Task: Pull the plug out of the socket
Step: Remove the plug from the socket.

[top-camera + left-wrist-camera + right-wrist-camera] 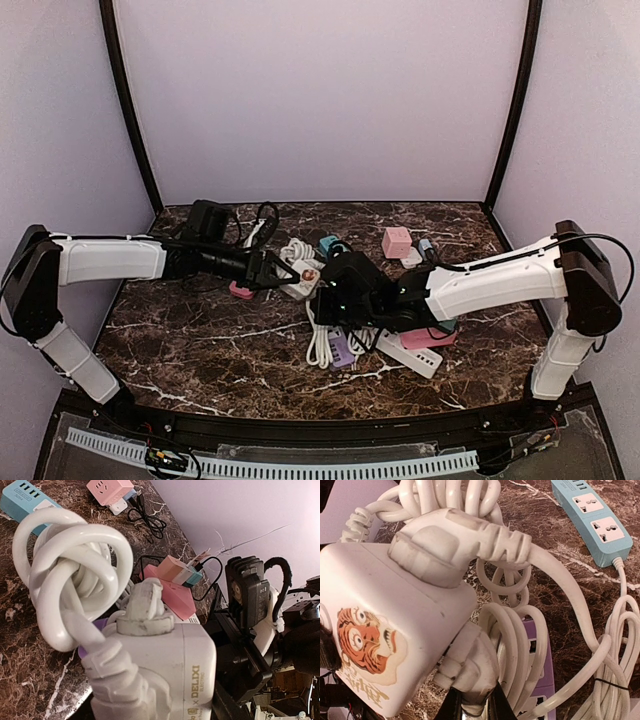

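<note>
1. White moulded plug (470,665): seated in the lower side face of the white cube-shaped socket block with the tiger-face sticker (395,620). Both appear to be held up off the dark marble-patterned table (200,340), near its middle, between the two arms. I see no gap between plug body and block, so I judge the plug not yet drawn.
2. Right gripper (472,707): fingers pressed together on the outer end of that plug. The grip lies roughly along the plug's own axis. I take that as deliberate, since a straight pull away from the face should free the pins without levering them.
3. Left gripper (276,270): reaches in from the opposite side and appears to clamp the block's far end. Its own wrist view is partly filled by the block and hides the fingers, so this rests on the overhead view. Its likely purpose is to brace the block so the pull parts plug from socket rather than dragging both along.
4. Second, larger white plug (435,550): sits in the top face, in neither grip. Its thick coiled white cable (510,645) hangs in loops just beside the pinched plug. In my judgement these could snag or drag during the pull.
5. Light-blue power strip (595,515) and purple power strip (537,680): lying on the table. The purple one lies under the coils, and neither is part of the grip.
</note>
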